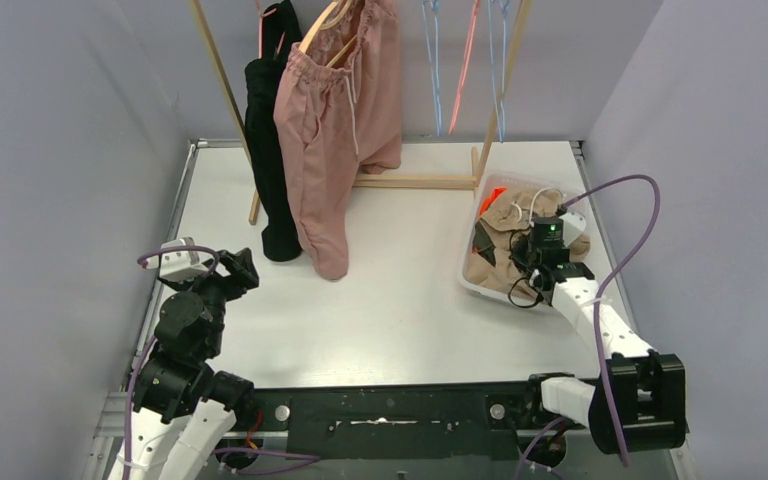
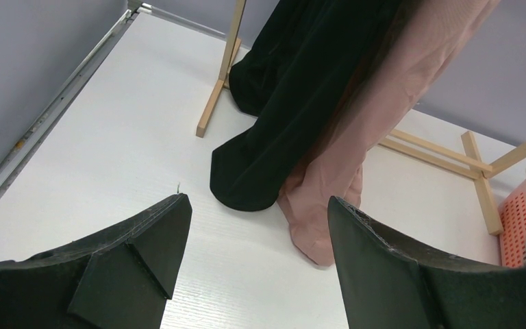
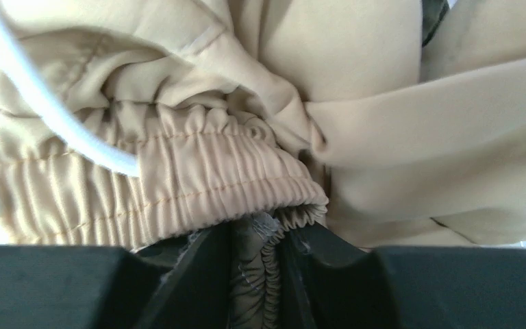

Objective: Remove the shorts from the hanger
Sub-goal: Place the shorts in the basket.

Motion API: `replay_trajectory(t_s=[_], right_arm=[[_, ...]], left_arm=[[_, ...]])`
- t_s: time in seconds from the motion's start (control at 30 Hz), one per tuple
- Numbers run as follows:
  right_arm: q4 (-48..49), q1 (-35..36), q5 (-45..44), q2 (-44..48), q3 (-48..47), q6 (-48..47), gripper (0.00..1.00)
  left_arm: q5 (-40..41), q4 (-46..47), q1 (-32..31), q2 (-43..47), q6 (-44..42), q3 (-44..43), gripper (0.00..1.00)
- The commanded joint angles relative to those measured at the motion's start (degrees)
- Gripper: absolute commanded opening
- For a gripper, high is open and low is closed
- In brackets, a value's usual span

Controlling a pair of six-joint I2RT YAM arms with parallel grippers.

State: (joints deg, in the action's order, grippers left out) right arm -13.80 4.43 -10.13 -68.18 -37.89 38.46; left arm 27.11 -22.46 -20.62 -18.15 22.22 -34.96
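Left gripper (image 2: 257, 212), jaws apart, waits at nine o'clock, pink shorts (image 1: 325, 130) hang on the hanger (image 1: 320, 25) at eleven, and at three the right gripper (image 3: 255, 233) pinches the beige shorts (image 3: 356, 123) by the waistband in the basket (image 1: 472, 240), so rising without letting go could drag them out.

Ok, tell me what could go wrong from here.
1. The right gripper is shut on the waistband of the beige shorts in the basket; lifting without opening would likely drag them out of it.
2. The white drawstring lies looped beside that gripper and might snag.
3. The pink shorts hang against a black garment; the open left gripper could catch the wrong one.
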Motion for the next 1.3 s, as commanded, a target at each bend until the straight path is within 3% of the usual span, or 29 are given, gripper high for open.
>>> replay_trajectory(t_s=[0.0,0.13,0.3,0.57,0.67,0.8,0.93,1.13,1.27], right_arm=[[-4.3,0.7,2.8,6.6,-5.5,-1.1,0.33],[-11.3,0.8,-0.3,11.6,-13.6,-5.1,0.56],[-15.2,0.7,-3.4,14.6,-20.5,-8.2,0.65],[-9.4,-0.7,-4.8,9.3,-18.3,-9.9,0.58],[-7.6,-2.6,0.0,1.8,-15.7,-8.8,0.56],[-6.2,-2.2,10.5,-10.0,-10.9,-5.7,0.43],[-1.1,3.0,9.7,-12.3,-1.5,0.7,0.46],[-7.5,4.1,7.6,-15.2,-3.1,-2.3,0.43],[-8.7,8.4,5.5,-8.8,-0.7,0.1,0.42]], left_arm=[[-1.4,3.7,0.1,0.4,-0.8,0.2,0.73],[-1.4,3.9,0.2,0.4,-0.8,0.2,0.73],[-1.5,3.9,0.2,0.6,-0.8,0.2,0.73],[-1.4,3.8,0.2,0.5,-0.8,0.2,0.73],[-1.3,3.7,0.2,0.5,-0.8,0.2,0.73],[-1.3,3.7,0.2,0.7,-0.9,0.3,0.73],[-1.0,3.7,0.2,0.6,-0.9,0.3,0.73],[-1.6,4.0,0.1,0.9,-1.1,0.6,0.73],[-1.1,3.8,0.1,0.9,-1.1,0.5,0.73]])
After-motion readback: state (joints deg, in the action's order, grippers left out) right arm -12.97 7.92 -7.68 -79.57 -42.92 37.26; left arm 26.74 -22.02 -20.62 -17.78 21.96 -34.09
